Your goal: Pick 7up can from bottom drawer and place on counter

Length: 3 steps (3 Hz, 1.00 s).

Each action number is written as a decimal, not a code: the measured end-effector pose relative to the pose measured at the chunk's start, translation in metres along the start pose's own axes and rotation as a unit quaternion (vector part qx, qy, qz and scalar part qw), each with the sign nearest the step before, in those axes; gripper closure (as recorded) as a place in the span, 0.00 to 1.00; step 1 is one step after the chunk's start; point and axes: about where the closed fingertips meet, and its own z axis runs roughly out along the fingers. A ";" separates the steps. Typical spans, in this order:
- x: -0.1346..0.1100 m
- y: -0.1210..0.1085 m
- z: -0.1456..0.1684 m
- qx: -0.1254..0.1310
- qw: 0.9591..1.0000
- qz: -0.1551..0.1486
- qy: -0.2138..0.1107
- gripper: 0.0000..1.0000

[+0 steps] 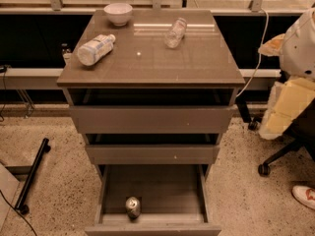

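Note:
The 7up can point(133, 207) stands upright near the front wall of the open bottom drawer point(167, 191), left of its middle, silver top showing. The two drawers above are slightly ajar. The counter point(162, 58) is the glossy brown top of the cabinet. My open gripper, white and cream, shows at the right edge, well away from the drawer.
On the counter lie a plastic bottle point(95, 49) at the left and a clear bottle point(175, 32) at the back right, with a white bowl point(118, 13) at the back left. An office chair base point(275, 156) stands on the floor at the right, a black bar point(32, 176) at the left.

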 end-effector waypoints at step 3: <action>-0.014 0.008 0.114 -0.030 0.983 -0.020 -0.179 0.00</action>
